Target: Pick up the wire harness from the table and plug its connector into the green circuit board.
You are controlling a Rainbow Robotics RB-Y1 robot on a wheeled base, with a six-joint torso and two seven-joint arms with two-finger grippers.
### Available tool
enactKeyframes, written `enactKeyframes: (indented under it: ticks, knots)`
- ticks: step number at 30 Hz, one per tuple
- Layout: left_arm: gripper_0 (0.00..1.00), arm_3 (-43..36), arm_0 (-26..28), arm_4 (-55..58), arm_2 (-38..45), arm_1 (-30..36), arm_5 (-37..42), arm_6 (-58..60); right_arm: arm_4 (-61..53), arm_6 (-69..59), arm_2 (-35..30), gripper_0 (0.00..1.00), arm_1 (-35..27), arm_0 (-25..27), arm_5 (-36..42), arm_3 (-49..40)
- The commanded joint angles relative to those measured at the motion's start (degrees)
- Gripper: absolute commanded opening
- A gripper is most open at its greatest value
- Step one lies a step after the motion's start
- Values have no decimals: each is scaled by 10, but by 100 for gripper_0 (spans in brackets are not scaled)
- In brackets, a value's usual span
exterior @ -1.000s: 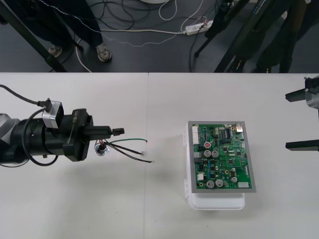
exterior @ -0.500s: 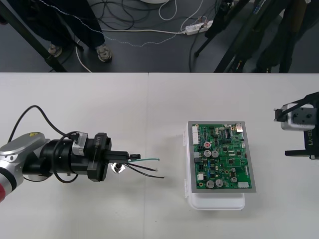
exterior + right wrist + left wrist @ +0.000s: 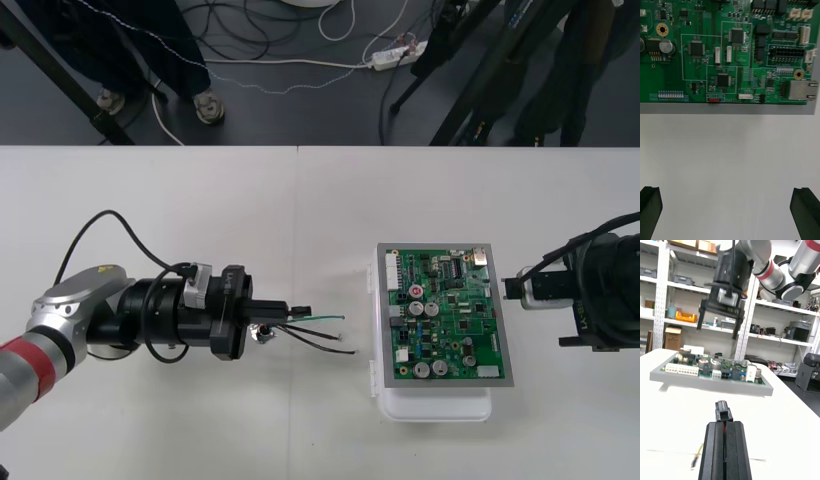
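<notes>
The left end effector [image 3: 292, 309] is closed narrow on the plug [image 3: 724, 413] of the harness [image 3: 310, 325]. The plug looks out from the fingertips toward the board [image 3: 445, 315]. It is over the counter [image 3: 300, 220], left of the board and apart from it, so it is not plugged in. The wires [image 3: 325, 338] trail loose, and the metal socket [image 3: 262, 333] is near the fingers. The right end effector [image 3: 730, 198] is wide and empty, near the board's right side.

I judge the harness very light and its wires soft, so only the small stiff plug is good to hold. The board's parts look fragile.

I count one harness, one plug, one socket, about three wires, one board and two end effectors.
</notes>
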Motion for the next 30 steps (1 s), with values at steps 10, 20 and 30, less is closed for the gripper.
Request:
enactKeyframes:
  ticks: [10,20,30]
  knots:
    - [0,-72,-55,5,-51,29,45,-18,36,28,78,100,-2,-60,-2,52]
    - [0,-151,-55,-3,-70,58,116,55,79,35,105,100,38,-84,-2,90]
    - [0,-205,-43,-20,-70,66,184,88,97,40,120,100,74,-89,-2,118]
